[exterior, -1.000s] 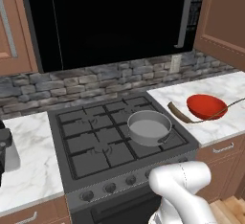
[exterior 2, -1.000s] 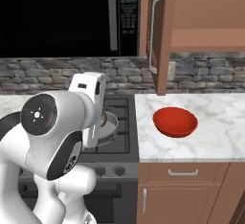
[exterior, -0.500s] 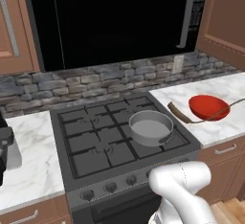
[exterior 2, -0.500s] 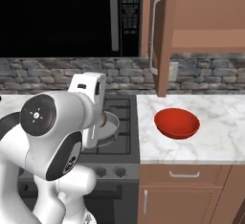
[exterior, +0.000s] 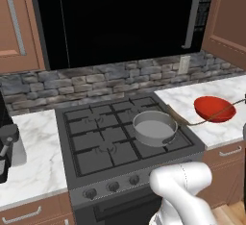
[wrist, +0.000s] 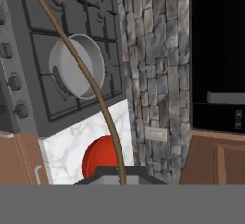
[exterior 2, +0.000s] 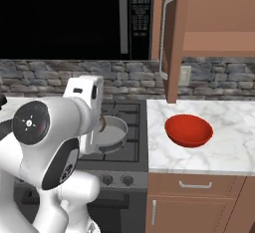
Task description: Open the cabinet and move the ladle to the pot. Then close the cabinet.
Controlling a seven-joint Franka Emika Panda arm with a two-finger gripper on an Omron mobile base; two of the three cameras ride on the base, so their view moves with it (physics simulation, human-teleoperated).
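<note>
Your tool was closed on the thin dark-brown ladle [wrist: 91,82], gripped at the handle end so the scoop led toward the shallow round grey metal pot [exterior: 153,128] on the stove. The ladle hung in the air in front of the stove. The reddish-brown wooden cabinet [exterior 2: 172,38] door stood open, waiting for closing.

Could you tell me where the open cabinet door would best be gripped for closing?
Probably its long vertical silver bar handle, near mid-height, approached from the microwave side: the door stands swung out edge-on, and the bar stands proud of that face.
</note>
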